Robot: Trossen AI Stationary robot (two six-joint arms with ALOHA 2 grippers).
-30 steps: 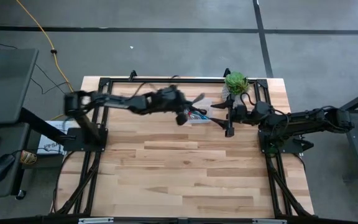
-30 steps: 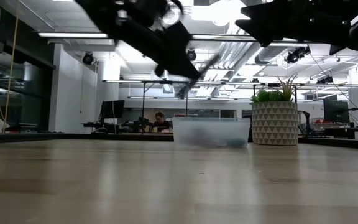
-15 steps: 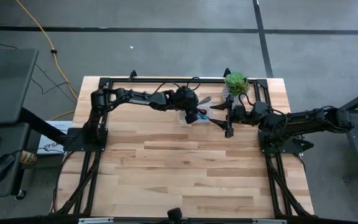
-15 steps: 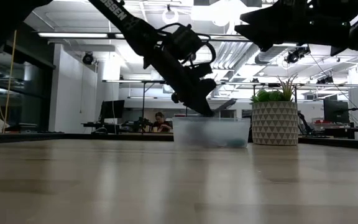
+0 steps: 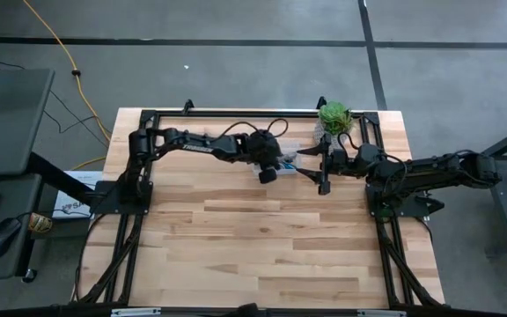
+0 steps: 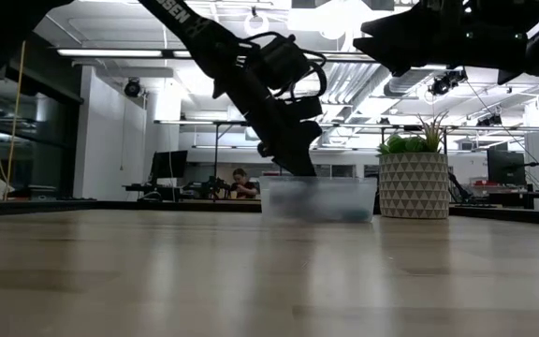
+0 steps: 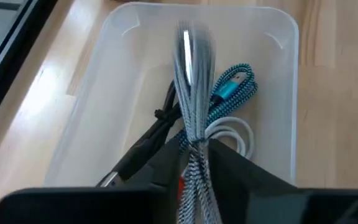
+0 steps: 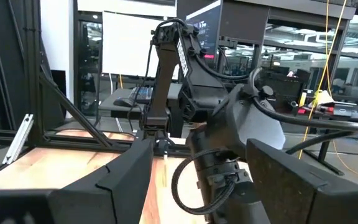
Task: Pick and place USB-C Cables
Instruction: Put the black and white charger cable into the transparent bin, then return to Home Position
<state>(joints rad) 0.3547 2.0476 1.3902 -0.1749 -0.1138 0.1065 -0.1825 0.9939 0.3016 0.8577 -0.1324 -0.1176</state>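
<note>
My left gripper [image 5: 268, 169] reaches down into a clear plastic bin [image 7: 92, 106] at the table's far middle and is starting to open around a whitish-grey braided cable bundle [image 7: 191, 81] with red bits. A blue braided cable [image 7: 232, 87], a black cable [image 7: 160, 121] and a white loop [image 7: 238, 134] lie on the bin's floor. In the low view the left gripper [image 6: 293, 159] dips behind the bin's [image 6: 318, 198] rim. My right gripper [image 5: 324, 176] hovers open just right of the bin; the right wrist view [image 8: 197, 180] looks past its spread fingers at the left arm. My left gripper has the whitish-grey bundle between its two fingers [image 7: 160, 165] near one end [image 7: 194, 149], several strands together. The fingers slant down from above and from the table's left, along the bundle. The bundle sticks out ahead of them over the bin's contents; whether its free end touches them, I cannot tell.
A potted plant [image 5: 334, 117] in a patterned pot [image 6: 414, 185] stands at the far edge, right of the bin. Black frame rails [image 5: 236, 113] run along the table's far and side edges. Bare wood [image 5: 253, 238] lies toward the near edge. A person [image 6: 240, 181] sits far behind.
My left arm has swung toward the table's right and come down, from well above the table to the bin, carrying the whitish-grey bundle with it; its gripper now dips below the bin's rim. The right arm has stayed still.
</note>
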